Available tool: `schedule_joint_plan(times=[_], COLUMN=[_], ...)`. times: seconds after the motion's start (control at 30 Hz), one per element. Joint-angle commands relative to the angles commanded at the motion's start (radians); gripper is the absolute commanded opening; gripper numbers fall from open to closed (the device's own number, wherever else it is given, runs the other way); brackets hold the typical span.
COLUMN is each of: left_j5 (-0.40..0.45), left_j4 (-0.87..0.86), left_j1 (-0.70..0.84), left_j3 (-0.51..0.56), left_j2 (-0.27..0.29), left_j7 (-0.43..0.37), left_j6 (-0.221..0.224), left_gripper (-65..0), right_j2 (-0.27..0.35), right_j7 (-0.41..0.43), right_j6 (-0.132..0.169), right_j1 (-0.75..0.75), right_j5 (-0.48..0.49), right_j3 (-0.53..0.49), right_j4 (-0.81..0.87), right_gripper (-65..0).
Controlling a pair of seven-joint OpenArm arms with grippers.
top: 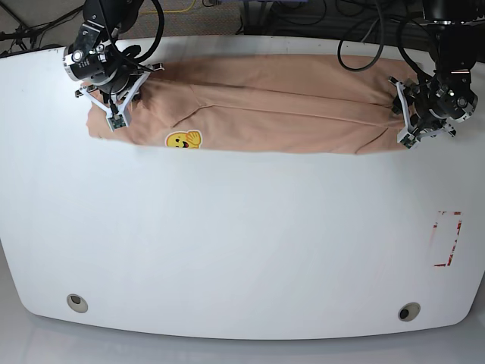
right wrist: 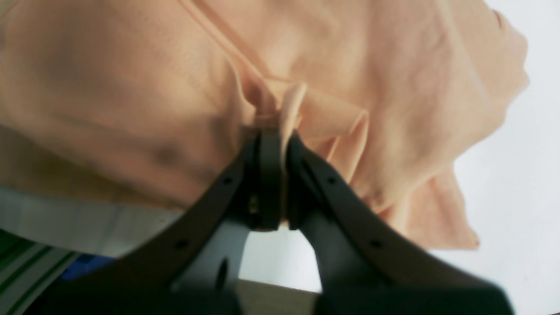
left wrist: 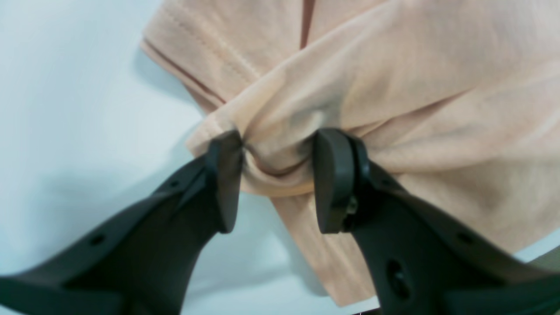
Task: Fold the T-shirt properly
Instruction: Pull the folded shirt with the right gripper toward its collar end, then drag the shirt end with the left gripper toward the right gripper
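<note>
In the left wrist view, the T-shirt [left wrist: 415, 52] is bunched between the spaced fingertips of the left gripper [left wrist: 278, 170]; whether it is truly pinched cannot be told. The cloth looks light, limp and easily creased, so it is probably best taken near the ends, through all layers.

In the right wrist view, a thin ridge of fabric is clamped by the right gripper [right wrist: 282, 175], with loose folds beside it that could be missed by the grip.

In the base view, the shirt is seen stretched along the table's [top: 242, 250] far edge, and the smiley print [top: 183, 139], shown in neither wrist view, is revealed.
</note>
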Motion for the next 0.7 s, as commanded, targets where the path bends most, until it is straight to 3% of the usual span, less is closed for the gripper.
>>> schedule_joint_plan(times=[0.13,0.27,0.33,0.47,0.6,0.7], left_j5=[0.0,0.0,0.0,0.0,-0.006,-0.006], left_j4=[0.0,0.0,0.0,0.0,0.002,0.005], left_j1=[0.0,0.0,0.0,0.0,0.0,-0.026], left_j3=[0.002,0.015,0.02,0.021,0.02,0.015], left_j2=[-0.002,-0.002,-0.002,-0.002,0.0,0.005], left_j7=[0.0,0.0,0.0,0.0,0.0,0.0], left_j6=[0.0,0.0,0.0,0.0,0.0,0.0], left_gripper=[-40.3,-40.3,-40.3,-40.1,-40.0,-40.0], right_j2=[0.002,0.002,-0.002,-0.021,-0.017,0.008], right_j7=[0.0,0.0,0.003,0.014,0.057,0.077], right_j6=[0.0,0.0,0.0,0.0,0.0,0.0], right_j1=[-0.015,-0.021,-0.021,-0.015,-0.021,-0.017], right_j5=[-0.003,-0.003,-0.002,0.064,0.235,0.296], right_j3=[0.0,0.003,0.023,0.083,0.137,0.129], right_j4=[0.0,-0.002,0.002,0.012,0.012,0.0], right_gripper=[-46.3,-21.4,-13.3,-10.5,-10.5,-10.5])
